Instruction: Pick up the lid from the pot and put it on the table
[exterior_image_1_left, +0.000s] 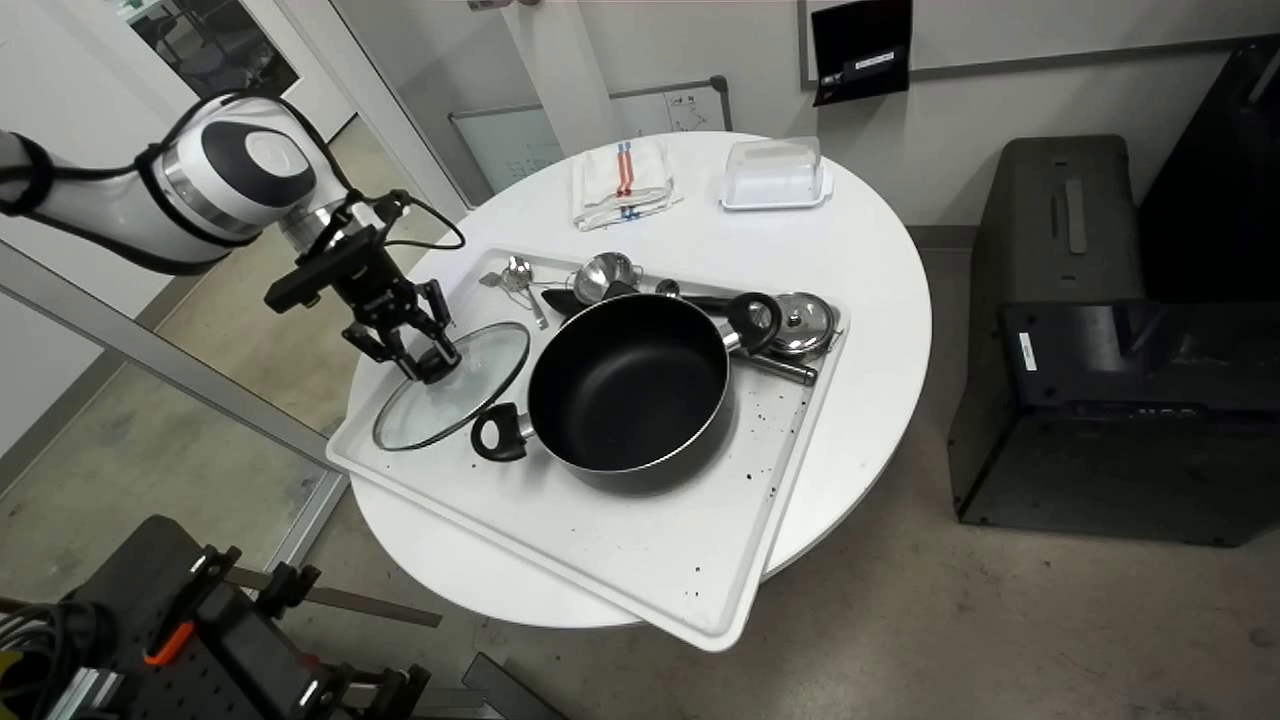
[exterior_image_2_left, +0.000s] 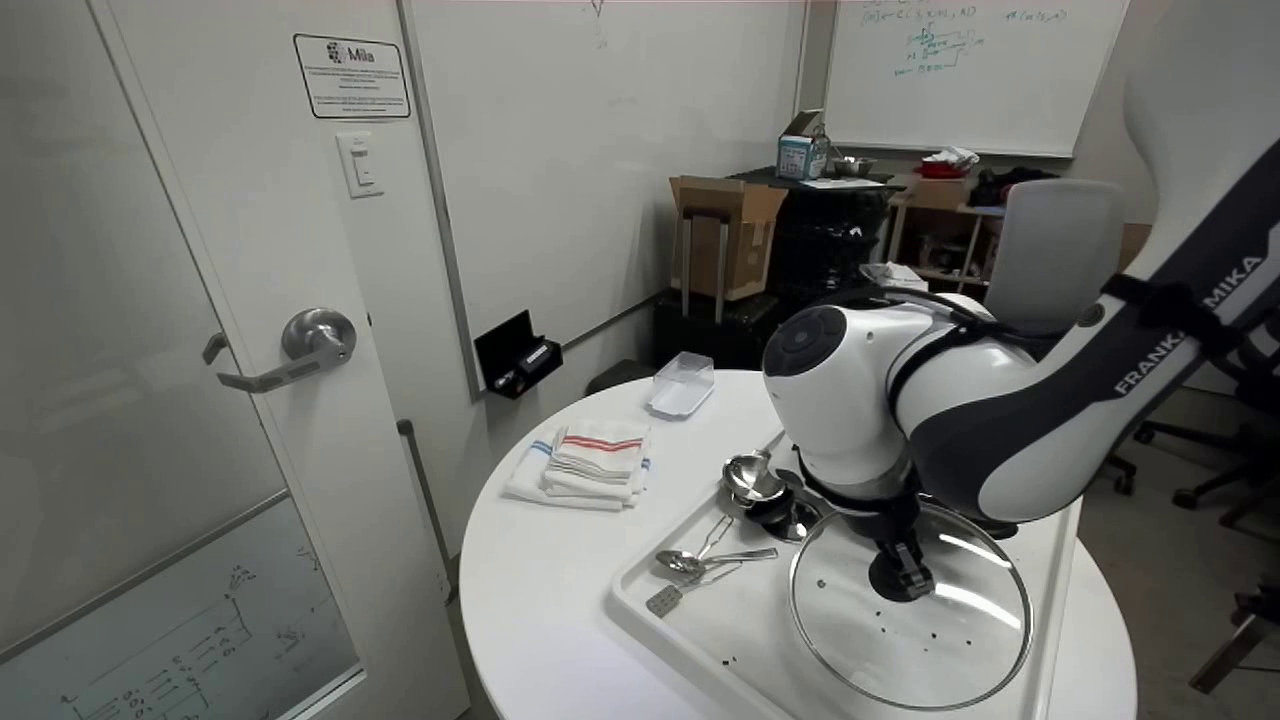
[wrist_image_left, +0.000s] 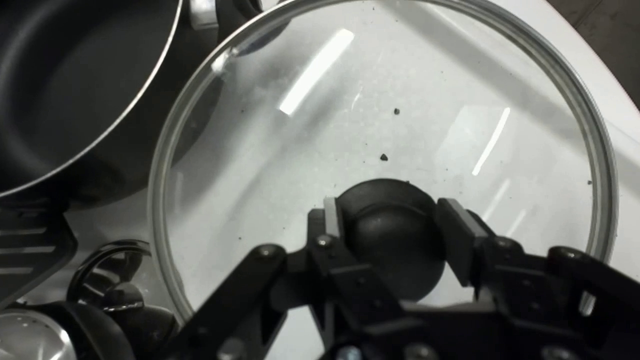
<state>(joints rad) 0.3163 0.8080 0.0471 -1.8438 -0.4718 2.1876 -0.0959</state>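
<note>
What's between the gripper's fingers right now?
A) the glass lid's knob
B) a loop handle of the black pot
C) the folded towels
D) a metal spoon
A: the wrist view shows the dark knob of the glass lid between the fingers of the gripper, and in an exterior view the black pot stands uncovered.

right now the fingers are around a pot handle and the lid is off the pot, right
Not a handle: the wrist view shows the knob of the lid between the fingers. The lid is indeed off the pot.
</note>
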